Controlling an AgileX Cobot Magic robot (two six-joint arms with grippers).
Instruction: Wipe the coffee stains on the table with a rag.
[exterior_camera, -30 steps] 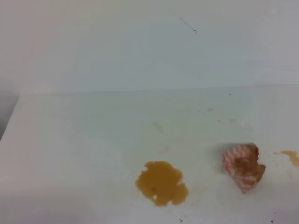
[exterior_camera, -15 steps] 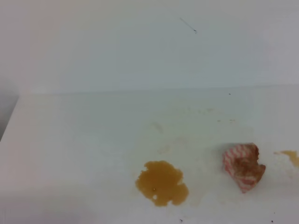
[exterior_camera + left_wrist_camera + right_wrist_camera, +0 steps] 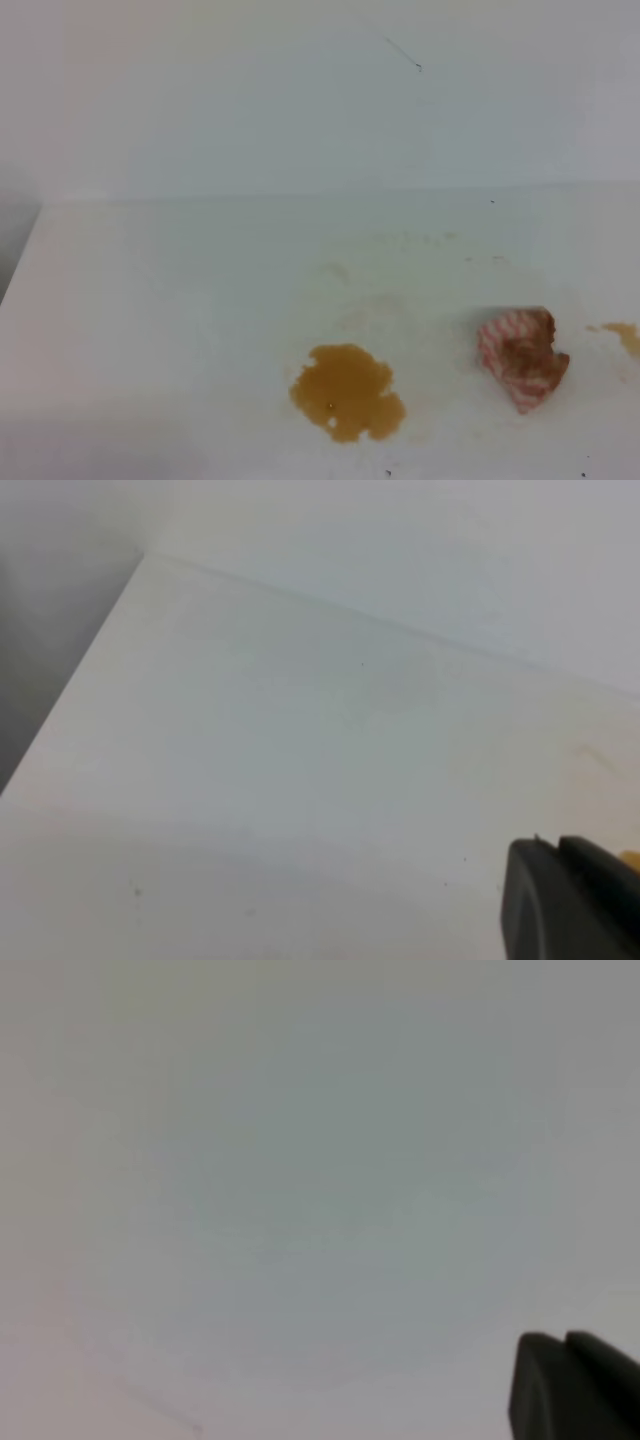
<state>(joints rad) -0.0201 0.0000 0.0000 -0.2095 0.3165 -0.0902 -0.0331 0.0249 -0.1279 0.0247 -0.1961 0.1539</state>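
Fingers: right gripper [image 3: 575, 1385] shows only as a dark corner, pressed together, holding nothing; left gripper [image 3: 570, 895] is the same dark corner — I cannot tell how its fingers stand.
Rag [image 3: 521, 358]: crumpled on the table [image 3: 180, 300], near right, nothing touching it.
Stains: big stain [image 3: 347, 391] near middle, left of the rag and apart from it; small stain [image 3: 622, 334] just right of the rag, by the edge.

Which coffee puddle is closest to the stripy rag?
The small coffee smear at the table's right edge. It lies just right of the rag; the big coffee blotch sits farther off, to the rag's left.
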